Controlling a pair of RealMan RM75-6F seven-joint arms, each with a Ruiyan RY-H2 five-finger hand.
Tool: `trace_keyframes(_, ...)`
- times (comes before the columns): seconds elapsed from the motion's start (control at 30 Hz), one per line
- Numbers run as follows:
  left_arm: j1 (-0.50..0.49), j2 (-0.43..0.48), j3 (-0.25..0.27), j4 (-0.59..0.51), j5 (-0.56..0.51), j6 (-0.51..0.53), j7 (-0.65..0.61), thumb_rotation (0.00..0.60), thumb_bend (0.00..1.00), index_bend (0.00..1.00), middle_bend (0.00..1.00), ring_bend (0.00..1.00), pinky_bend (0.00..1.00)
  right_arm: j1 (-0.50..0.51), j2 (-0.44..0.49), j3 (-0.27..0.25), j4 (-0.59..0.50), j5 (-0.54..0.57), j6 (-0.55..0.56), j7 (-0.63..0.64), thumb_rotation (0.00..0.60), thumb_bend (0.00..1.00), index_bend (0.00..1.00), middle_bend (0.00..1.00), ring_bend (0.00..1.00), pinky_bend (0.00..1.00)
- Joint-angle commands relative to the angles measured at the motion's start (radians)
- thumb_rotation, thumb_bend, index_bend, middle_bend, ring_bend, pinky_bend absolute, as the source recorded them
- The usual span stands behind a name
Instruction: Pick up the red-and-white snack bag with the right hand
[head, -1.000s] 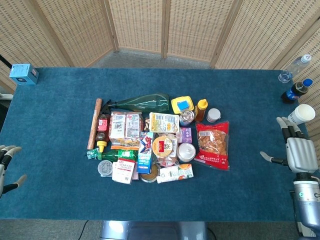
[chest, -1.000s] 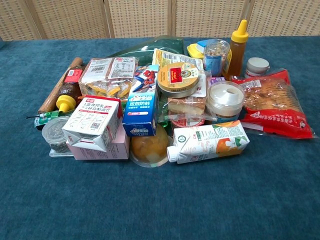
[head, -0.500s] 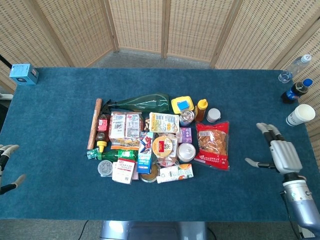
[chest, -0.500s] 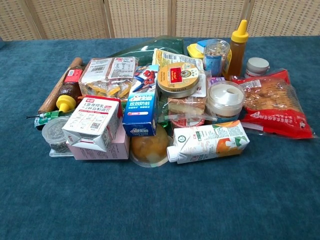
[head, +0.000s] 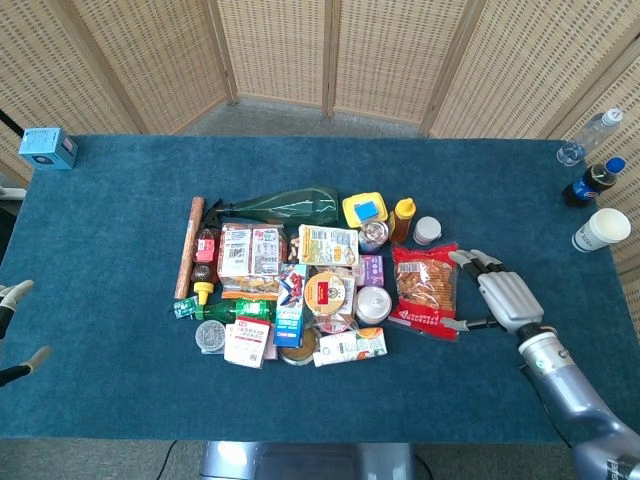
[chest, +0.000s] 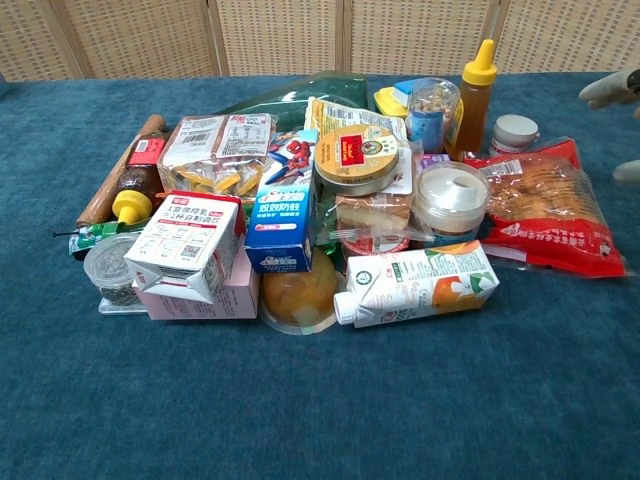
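Note:
The red-and-white snack bag (head: 425, 290) lies flat at the right edge of the pile of groceries, also seen at the right of the chest view as the snack bag (chest: 548, 207). My right hand (head: 497, 296) hovers just right of the bag with its fingers spread and nothing in it. Its thumb reaches toward the bag's lower right corner. Only two fingertips (chest: 608, 90) show at the chest view's right edge. My left hand (head: 14, 330) sits at the far left table edge, fingers apart and empty, far from the pile.
Next to the bag stand a honey bottle (head: 402, 219), a white-lidded jar (head: 427, 230) and a round tub (head: 373, 303). A juice carton (head: 350, 347) lies below them. A paper cup (head: 600, 229) and two bottles (head: 591, 181) stand at the table's right edge; a blue box (head: 47, 147) far left.
My right hand has moved left from the table's right edge to just beside the snack bag, and its fingertips have entered the chest view. The left hand slid slightly further out of view.

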Motion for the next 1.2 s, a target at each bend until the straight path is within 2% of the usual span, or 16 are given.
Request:
trace_keyframes(0.03,0.004,-0.002,0.001,0.0,-0.002,0.004,-0.002,0.6,0.0,0.15,0.26,0.21,0.0,0.029,-0.015,0.01,0.018,0.02,-0.03,-0.011,0.338,0.03,0.0,0.0,0.0,0.13)
trace_keyframes(0.43,0.015,-0.007,0.004,0.0,-0.007,0.013,0.001,0.6,0.0,0.15,0.26,0.21,0.0,0.109,-0.082,0.013,0.112,0.061,-0.113,-0.015,0.33,0.04,0.0,0.0,0.0,0.13)
trace_keyframes(0.93,0.023,-0.006,0.003,0.004,-0.01,0.02,-0.004,0.6,0.0,0.15,0.26,0.21,0.0,0.159,-0.139,0.0,0.211,0.105,-0.174,-0.015,0.319,0.04,0.0,0.0,0.0,0.13)
trace_keyframes(1.07,0.026,-0.006,0.003,0.006,-0.011,0.025,-0.008,0.6,0.0,0.15,0.26,0.21,0.0,0.173,-0.15,-0.008,0.236,0.114,-0.198,-0.019,0.271,0.04,0.0,0.0,0.0,0.13)
trace_keyframes(1.2,0.03,-0.005,0.004,0.007,-0.01,0.03,-0.01,0.6,0.0,0.15,0.26,0.21,0.0,0.184,-0.163,-0.017,0.263,0.123,-0.224,-0.018,0.267,0.07,0.0,0.0,0.0,0.16)
